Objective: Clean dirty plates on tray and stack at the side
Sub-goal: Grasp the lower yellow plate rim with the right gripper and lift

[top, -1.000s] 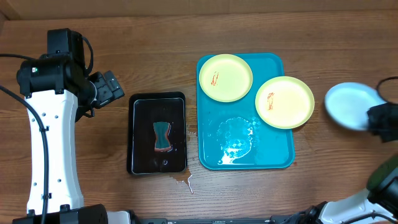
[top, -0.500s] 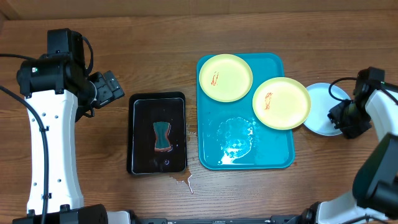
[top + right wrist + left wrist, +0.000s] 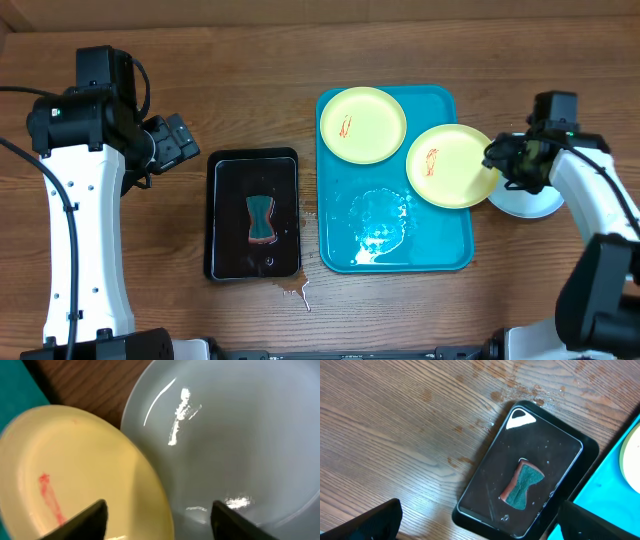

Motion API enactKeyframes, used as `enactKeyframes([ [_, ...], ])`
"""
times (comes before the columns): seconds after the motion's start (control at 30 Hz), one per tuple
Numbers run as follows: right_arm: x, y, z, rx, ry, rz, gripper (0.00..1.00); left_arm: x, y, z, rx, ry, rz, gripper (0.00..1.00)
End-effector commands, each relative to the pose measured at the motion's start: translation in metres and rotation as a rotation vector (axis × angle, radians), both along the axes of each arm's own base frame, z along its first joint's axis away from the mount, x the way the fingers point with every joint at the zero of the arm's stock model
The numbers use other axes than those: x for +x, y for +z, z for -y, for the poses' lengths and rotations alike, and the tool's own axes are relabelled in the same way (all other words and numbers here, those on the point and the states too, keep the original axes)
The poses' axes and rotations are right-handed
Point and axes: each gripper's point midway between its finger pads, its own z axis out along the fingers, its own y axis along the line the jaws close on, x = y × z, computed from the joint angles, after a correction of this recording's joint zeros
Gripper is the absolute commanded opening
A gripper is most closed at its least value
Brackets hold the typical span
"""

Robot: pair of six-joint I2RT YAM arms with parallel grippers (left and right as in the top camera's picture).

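- Jaws of the right gripper [image 3: 159,505] stand wide apart and grasp nothing; they hang over the spot where two plates overlap.
- Jaws of the left gripper [image 3: 480,507] are likewise spread wide and empty; they hang above the bare table beside the black tray [image 3: 232,190] and its sponge [image 3: 260,218].
- The turquoise tray [image 3: 440,250] lies mid-table; a wet patch [image 3: 378,225] glistens on its near half.
- The first yellow plate [image 3: 362,123], red-smeared, sits in the tray's far corner.
- The second yellow plate [image 3: 452,165], also smeared, overhangs the tray's rim on the right arm's side; its edge covers part of the pale blue plate [image 3: 525,204].
- The pale blue plate rests glossy on the wooden table [image 3: 250,60] just beside the tray.
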Motion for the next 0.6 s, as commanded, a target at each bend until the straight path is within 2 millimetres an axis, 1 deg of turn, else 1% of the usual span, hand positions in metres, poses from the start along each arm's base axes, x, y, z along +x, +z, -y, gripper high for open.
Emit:
enactKeyframes([
  [0.0,-0.009,-0.027,0.000,-0.001,0.013,-0.067,0.46,0.002,0.008,-0.002,0.013,-0.009,0.027,1.00],
  [0.07,-0.011,-0.030,0.000,0.003,0.014,-0.082,0.26,0.002,0.008,-0.002,0.013,-0.009,0.027,1.00],
  [0.1,-0.014,-0.031,-0.001,0.009,0.014,-0.094,0.07,0.002,0.008,-0.002,0.013,-0.009,0.027,1.00],
  [0.13,-0.017,-0.028,-0.005,0.028,0.013,-0.103,0.04,0.002,0.008,-0.002,0.013,-0.009,0.027,1.00],
  [0.23,-0.021,-0.012,-0.011,0.058,0.021,-0.109,0.04,0.002,0.008,-0.002,0.013,-0.009,0.027,1.00],
  [0.33,-0.022,0.014,-0.012,0.055,0.025,-0.085,0.04,0.002,0.008,-0.002,0.013,-0.009,0.027,1.00],
  [0.4,-0.023,0.038,-0.016,0.052,0.036,-0.049,0.04,0.002,0.008,-0.002,0.013,-0.009,0.027,1.00],
  [0.47,-0.027,0.059,-0.026,0.064,0.060,-0.011,0.04,0.002,0.008,-0.002,0.013,-0.009,0.027,1.00],
  [0.57,-0.040,0.076,-0.045,0.073,0.112,-0.002,0.04,0.002,0.008,-0.002,0.013,-0.009,0.028,0.99],
])
